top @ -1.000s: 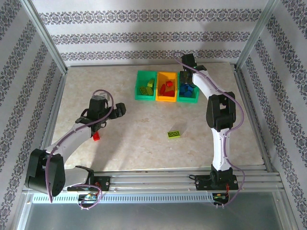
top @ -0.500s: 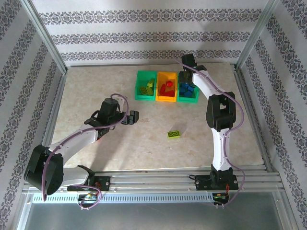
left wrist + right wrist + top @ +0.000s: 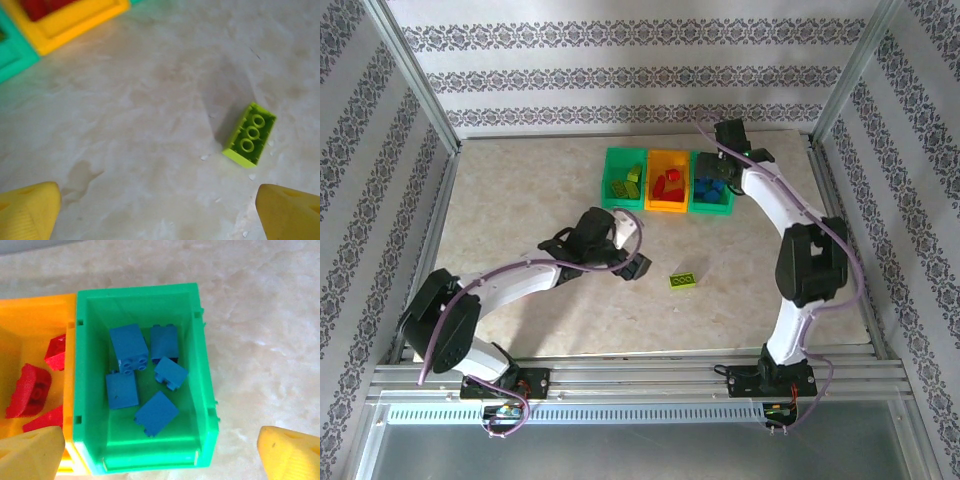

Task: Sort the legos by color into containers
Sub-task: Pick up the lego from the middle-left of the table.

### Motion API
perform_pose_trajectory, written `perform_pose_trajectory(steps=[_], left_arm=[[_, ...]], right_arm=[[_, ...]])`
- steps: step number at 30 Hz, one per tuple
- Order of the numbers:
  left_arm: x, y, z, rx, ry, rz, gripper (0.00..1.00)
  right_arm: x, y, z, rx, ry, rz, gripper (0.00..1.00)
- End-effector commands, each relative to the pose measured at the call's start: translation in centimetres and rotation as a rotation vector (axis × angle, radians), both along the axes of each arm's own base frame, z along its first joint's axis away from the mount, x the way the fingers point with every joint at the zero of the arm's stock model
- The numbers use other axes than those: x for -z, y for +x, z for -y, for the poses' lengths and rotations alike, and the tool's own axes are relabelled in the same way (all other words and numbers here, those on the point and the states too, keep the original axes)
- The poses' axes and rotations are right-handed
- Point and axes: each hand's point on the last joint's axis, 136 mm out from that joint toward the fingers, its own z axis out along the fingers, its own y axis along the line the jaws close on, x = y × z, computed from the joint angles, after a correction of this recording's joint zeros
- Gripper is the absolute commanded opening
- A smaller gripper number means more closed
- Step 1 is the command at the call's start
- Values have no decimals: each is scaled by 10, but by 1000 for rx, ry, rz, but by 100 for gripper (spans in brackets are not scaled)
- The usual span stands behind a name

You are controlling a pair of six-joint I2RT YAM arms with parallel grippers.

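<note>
Left gripper (image 3: 159,212) spread near lime lego (image 3: 250,134), long axis diagonal.

Overhead spans table (image 3: 520,200); close wrist views look down, sharing orange-yellow bin (image 3: 75,27).

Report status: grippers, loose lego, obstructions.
Left gripper open, empty, near lime lego on table. Right gripper open above green bin of blue legos. Path to lego unobstructed.

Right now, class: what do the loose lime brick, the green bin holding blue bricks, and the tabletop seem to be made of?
Lime brick: probably hard moulded plastic, smooth, slight sheen, crisp edges and round tubes. Green bin: plastic too by its look, thin even walls, soft gloss. Tabletop: veined marble-like pattern, matte; stone or printed laminate, I cannot tell.
</note>
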Motion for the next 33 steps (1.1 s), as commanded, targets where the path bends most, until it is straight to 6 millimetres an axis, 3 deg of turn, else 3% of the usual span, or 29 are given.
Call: perform_pose_trajectory(steps=[1, 8, 18, 26, 33], left_arm=[[9, -12, 21, 141, 63, 20, 99], [35, -29, 62, 328, 155, 58, 94], [66, -22, 88, 423, 260, 134, 90], [95, -20, 102, 466, 365, 151, 86], [104, -12, 110, 456, 380, 150, 73]], right_arm=[[-9, -19, 7, 48, 48, 38, 98], [-12, -66, 16, 97, 70, 62, 98], [-17, -113, 27, 149, 104, 111, 98], [-28, -131, 32, 168, 130, 156, 98], [-27, -135, 32, 170, 136, 154, 98]])
